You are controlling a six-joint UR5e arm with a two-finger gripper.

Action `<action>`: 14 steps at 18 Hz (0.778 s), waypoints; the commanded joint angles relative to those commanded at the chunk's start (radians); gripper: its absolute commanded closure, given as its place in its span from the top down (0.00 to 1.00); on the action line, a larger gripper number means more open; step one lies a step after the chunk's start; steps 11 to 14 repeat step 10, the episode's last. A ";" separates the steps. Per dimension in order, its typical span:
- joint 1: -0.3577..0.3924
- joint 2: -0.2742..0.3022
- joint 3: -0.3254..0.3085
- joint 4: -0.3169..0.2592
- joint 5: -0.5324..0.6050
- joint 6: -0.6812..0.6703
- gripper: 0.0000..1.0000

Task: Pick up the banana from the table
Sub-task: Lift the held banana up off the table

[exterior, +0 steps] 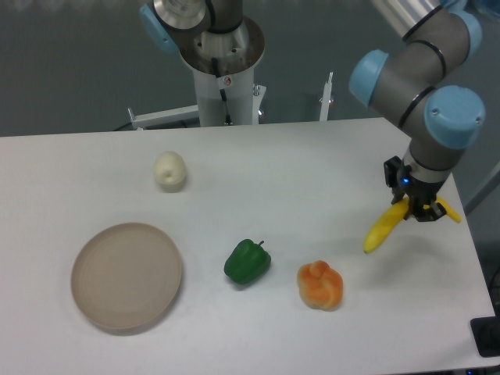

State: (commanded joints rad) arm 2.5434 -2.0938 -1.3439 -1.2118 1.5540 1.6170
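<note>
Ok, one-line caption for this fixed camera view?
Gripper holds the banana above the table, right of the orange fruit and green pepper.

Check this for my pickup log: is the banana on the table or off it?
Off it, apparently: the gripper is shut on the banana, which hangs tilted above the table.

Robot arm (414, 74): grey metallic tube links, light-blue round joint caps. Wrist narrows to small black gripper (423, 212) with tiny blue light. White pedestal base (223, 86), far centre, silver collar, blue cap.
</note>
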 joint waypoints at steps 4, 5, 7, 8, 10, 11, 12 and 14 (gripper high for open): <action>-0.008 -0.011 0.014 0.002 -0.003 -0.032 0.24; -0.009 -0.011 0.014 0.003 0.001 -0.032 0.24; -0.012 -0.018 0.019 0.006 -0.003 -0.032 0.24; -0.014 -0.020 0.023 0.006 -0.002 -0.034 0.24; -0.017 -0.026 0.029 0.006 -0.005 -0.034 0.24; -0.017 -0.026 0.029 0.006 -0.005 -0.034 0.24; -0.017 -0.026 0.029 0.006 -0.005 -0.034 0.24; -0.017 -0.026 0.029 0.006 -0.005 -0.034 0.24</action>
